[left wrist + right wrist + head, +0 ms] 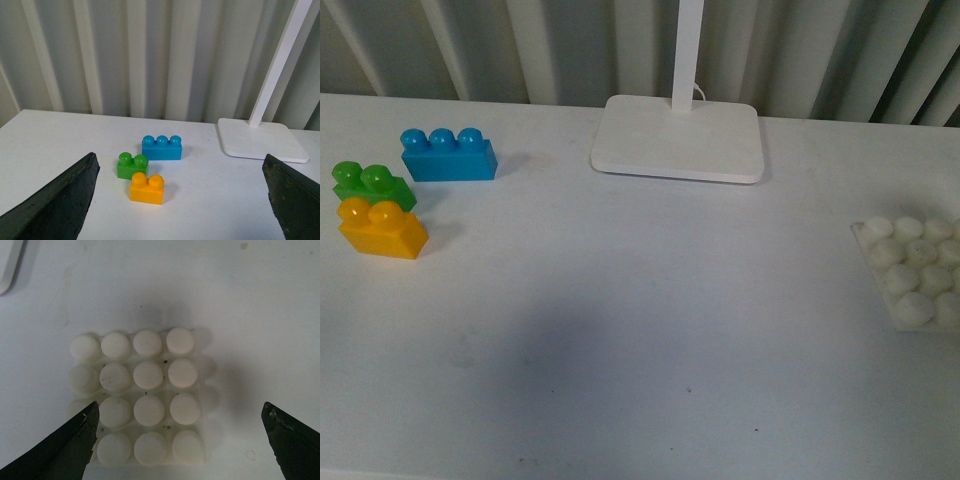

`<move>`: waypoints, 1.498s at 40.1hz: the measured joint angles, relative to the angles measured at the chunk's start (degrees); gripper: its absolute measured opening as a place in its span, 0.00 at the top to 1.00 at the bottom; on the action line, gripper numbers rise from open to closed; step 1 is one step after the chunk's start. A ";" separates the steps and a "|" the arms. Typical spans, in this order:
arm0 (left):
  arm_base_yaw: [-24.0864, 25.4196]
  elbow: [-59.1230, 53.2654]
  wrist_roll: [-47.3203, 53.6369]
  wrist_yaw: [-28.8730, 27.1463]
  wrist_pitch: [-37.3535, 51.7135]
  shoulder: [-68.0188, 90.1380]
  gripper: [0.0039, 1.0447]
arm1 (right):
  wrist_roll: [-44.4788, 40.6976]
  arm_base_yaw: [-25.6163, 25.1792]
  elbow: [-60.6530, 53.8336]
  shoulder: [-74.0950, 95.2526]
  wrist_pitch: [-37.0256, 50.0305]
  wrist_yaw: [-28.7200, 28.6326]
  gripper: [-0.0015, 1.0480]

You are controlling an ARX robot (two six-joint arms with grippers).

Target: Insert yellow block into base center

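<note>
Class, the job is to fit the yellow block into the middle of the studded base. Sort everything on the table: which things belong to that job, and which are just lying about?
Belong to the job: yellow block; base.
Just lying about: green brick; blue brick; lamp foot.

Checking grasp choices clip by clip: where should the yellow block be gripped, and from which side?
Probably grip the yellow block by its two short end faces, below the studs, coming from above with the open left hand. It sits flat, studs up; the green brick crowds its far long side, while both short ends look free.
</note>
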 joint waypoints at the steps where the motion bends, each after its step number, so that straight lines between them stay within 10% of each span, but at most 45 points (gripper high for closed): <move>1: 0.00 0.00 0.00 0.00 0.00 0.00 0.06 | 0.02 0.37 0.66 1.11 0.00 0.39 0.09; 39: 0.00 0.00 0.00 0.00 0.00 0.00 0.06 | 10.88 7.58 10.97 16.33 -5.84 3.87 0.09; 60: 0.00 0.00 0.00 0.00 0.00 0.00 0.06 | 20.57 27.19 15.45 18.01 -8.28 7.10 0.09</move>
